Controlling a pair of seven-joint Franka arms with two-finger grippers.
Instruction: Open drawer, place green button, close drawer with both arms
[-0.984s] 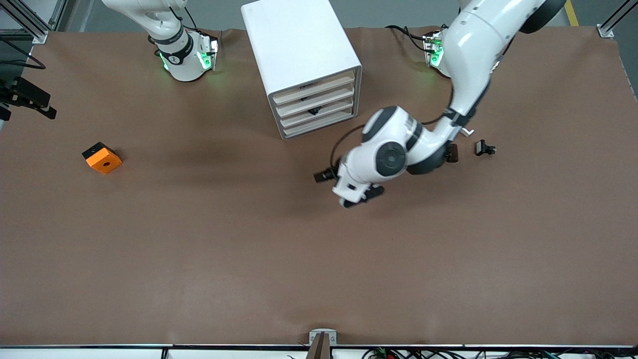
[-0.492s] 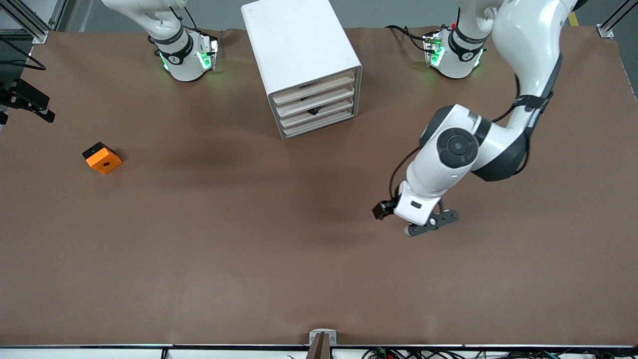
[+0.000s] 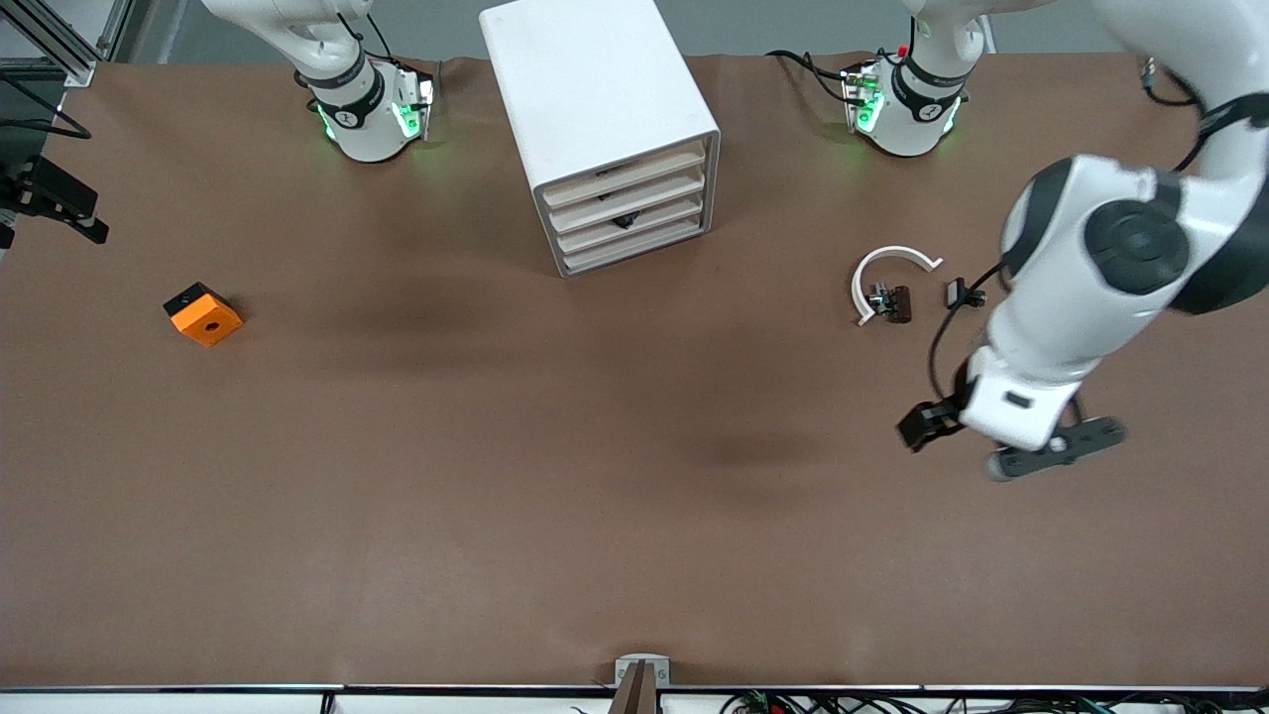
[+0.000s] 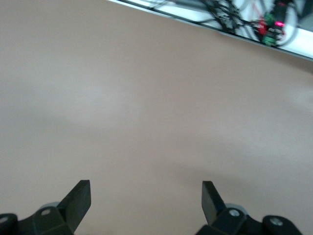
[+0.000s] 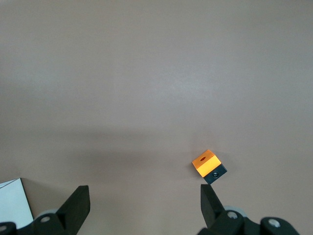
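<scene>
Right hand (image 5: 144,196), fingers apart over the orange block (image 5: 209,166); drawer (image 3: 625,188), shut in cabinet (image 3: 585,89), judged light, stiff, to be pulled by its front lip; button (image 3: 876,295), seemingly beside the white curved piece (image 3: 892,260), judged tiny, slip-prone, to be pinched across its body; left hand (image 3: 1051,451), fingers apart over bare table (image 3: 595,516).

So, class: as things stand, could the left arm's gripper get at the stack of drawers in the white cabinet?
Probably yes. The left gripper is open, holds nothing, and hangs over bare table toward the left arm's end. The drawers face the front camera, all shut, with nothing on the table between them and the gripper.
</scene>
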